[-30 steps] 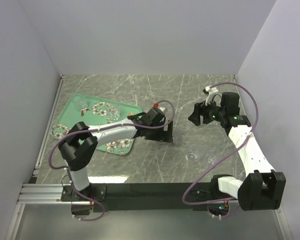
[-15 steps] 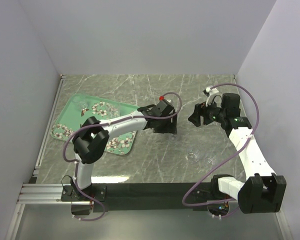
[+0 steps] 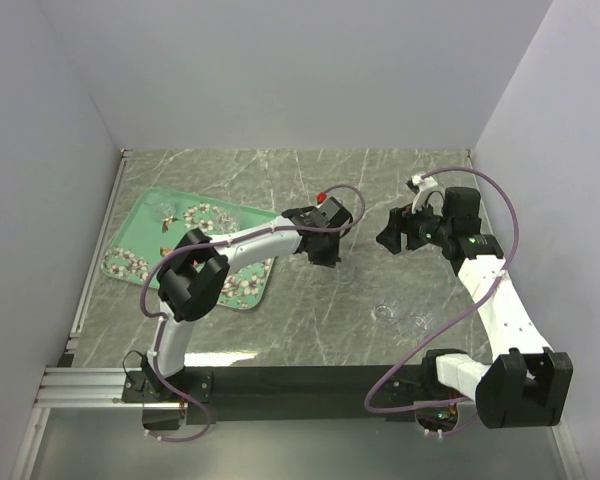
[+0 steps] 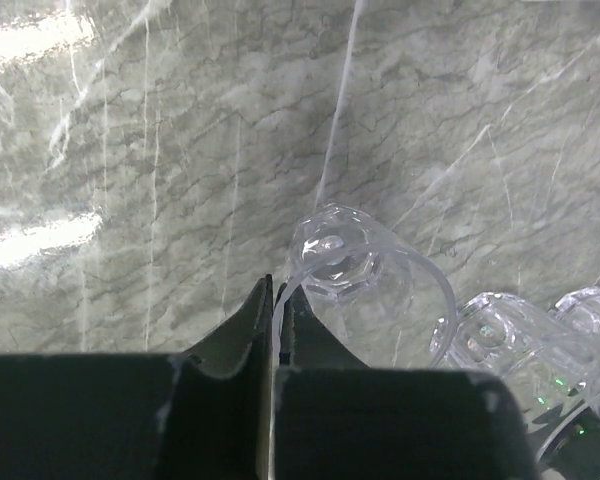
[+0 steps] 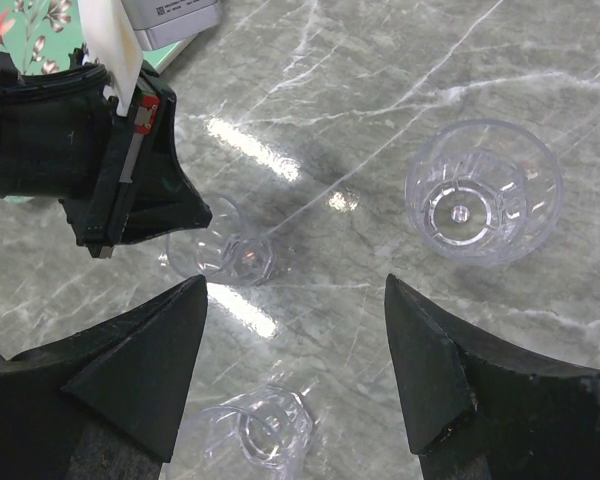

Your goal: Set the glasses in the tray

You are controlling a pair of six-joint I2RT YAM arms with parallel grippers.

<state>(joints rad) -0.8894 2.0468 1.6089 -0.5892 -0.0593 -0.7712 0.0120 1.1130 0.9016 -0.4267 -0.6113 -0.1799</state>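
My left hand [image 4: 275, 310] is clenched on a glass [image 4: 365, 265], its two fingers pinched together over the thin wall at the rim, one inside and one outside. That glass sits about mid-surface, just off the tray's right edge. From the wrist view I look down into it, and I cannot tell whether its base is touching the surface.

The tray [image 3: 135, 232] lies toward the left edge of the surface. At least one glass [image 3: 163, 207] stands in its far left corner.

My right hand [image 5: 295, 285] hangs released, fingers wide apart, above the right half of the surface and holding nothing. Two more glasses [image 3: 385, 312] wait nearer the near edge, right of centre.

I judge the step in hand to be the pick: the grip is made, the carry not begun. Next I must lift straight up so the rim does not slip from so narrow a pinch. Then I swing left over the tray, find a bare patch away from the glass already there, lower until the base rests, and only then let go.
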